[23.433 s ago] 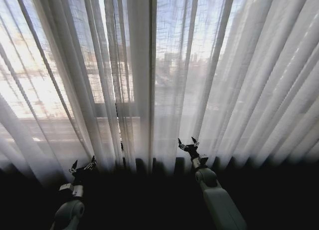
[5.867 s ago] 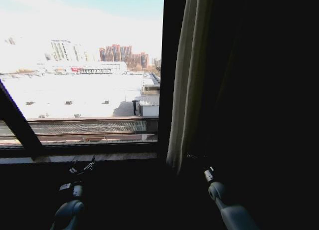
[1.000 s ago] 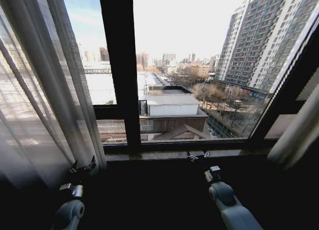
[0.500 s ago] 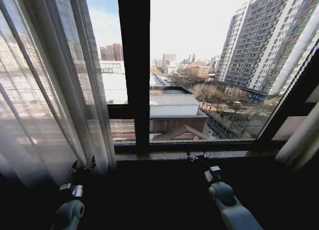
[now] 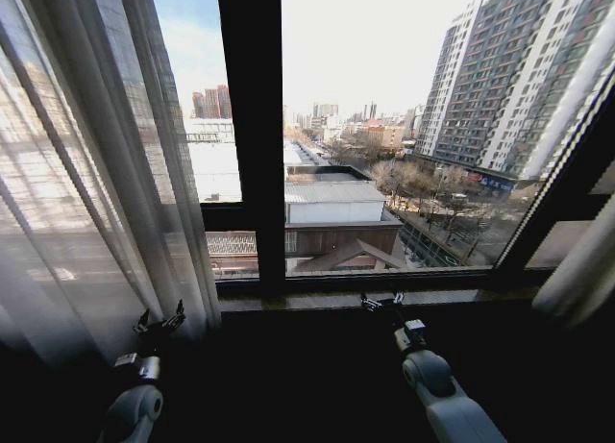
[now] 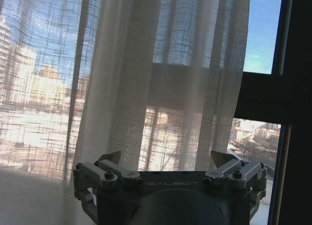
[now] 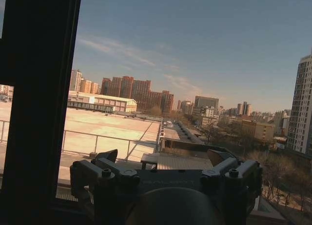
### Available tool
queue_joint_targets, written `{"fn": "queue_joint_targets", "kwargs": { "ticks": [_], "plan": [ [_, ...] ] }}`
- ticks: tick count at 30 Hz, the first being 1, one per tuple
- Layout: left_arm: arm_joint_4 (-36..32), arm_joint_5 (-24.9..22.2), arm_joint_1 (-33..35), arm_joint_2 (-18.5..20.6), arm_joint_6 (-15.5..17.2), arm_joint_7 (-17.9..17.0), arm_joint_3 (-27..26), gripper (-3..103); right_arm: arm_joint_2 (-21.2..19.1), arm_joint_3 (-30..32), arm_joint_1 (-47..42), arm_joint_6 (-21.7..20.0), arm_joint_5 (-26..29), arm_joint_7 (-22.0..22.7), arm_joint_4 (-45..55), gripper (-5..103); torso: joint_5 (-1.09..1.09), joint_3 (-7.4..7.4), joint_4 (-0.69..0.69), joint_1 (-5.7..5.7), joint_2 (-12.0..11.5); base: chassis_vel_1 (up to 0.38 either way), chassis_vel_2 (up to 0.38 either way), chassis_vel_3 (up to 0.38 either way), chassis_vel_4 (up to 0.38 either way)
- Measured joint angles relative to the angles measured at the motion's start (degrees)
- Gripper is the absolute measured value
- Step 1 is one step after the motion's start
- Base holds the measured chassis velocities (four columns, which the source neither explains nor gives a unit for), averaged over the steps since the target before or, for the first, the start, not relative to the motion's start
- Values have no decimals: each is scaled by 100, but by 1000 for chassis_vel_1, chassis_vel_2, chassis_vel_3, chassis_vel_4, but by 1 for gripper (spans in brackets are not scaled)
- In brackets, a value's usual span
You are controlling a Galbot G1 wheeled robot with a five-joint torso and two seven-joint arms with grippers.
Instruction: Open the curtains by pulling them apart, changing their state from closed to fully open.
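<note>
Both grippers low and empty before the window

Left gripper (image 5: 159, 320) fingers (image 6: 108, 159) spread wide, holding nothing, just before the tall sheer white pleated curtains (image 5: 86, 174) bunched at left; right gripper (image 5: 382, 301) likewise spread, below the bare glass beside the dark window frame bar (image 5: 252, 126), sill (image 5: 317, 294) beneath.

sheer curtains (image 5: 86, 174) hang right ahead of left gripper (image 5: 159, 320); dark window frame bar (image 5: 252, 135) blocks centre; elsewhere open.
</note>
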Motion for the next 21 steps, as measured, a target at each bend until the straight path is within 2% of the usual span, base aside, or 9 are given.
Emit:
{"fn": "queue_joint_targets", "kwargs": {
  "ticks": [6, 21],
  "plan": [
    [0, 0, 0, 0, 0, 0, 0, 100, 0, 0, 0, 0, 0, 0, 0, 100, 0, 2, -1, 5, -3, -71, 69, 77, -70],
    [0, 0, 0, 0, 0, 0, 0, 100, 0, 0, 0, 0, 0, 0, 0, 100, 0, 1, -1, 1, -1, 0, 0, 0, 0]
  ]
}}
